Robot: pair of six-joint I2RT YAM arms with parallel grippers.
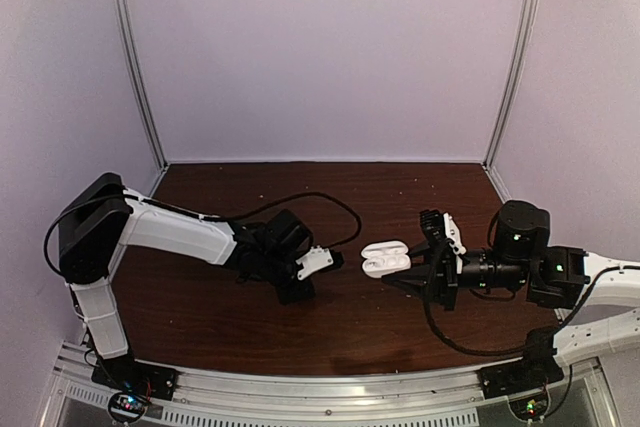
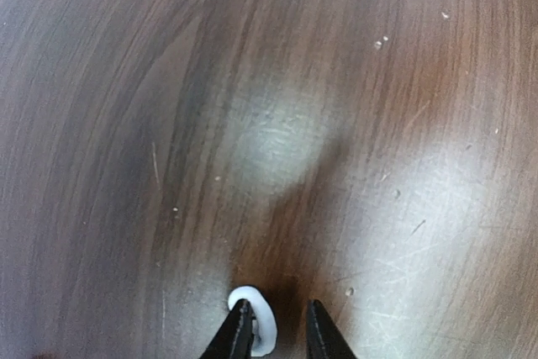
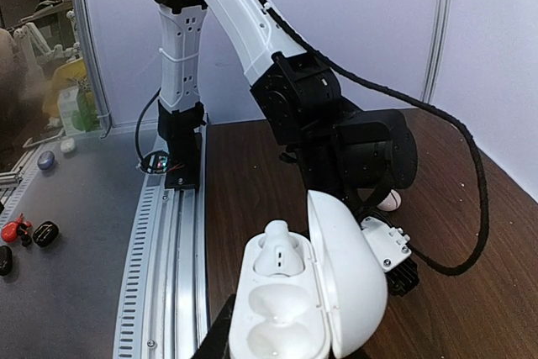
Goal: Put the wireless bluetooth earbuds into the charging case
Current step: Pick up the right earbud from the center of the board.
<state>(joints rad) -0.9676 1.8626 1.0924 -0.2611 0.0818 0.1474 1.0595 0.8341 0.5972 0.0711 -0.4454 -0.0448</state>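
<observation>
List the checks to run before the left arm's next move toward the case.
1. Charging case lid open: ok.
2. Case gripped by the right pincer: ok.
3. A slot free: ok; a seated earbud fills one, and the slot below it is empty.
4. Second earbud secured in the left pincer: cannot tell; it sits against one fingertip.
5. Left pincer lined up over the case: not ok; it points at the table, apart from the case.
</observation>
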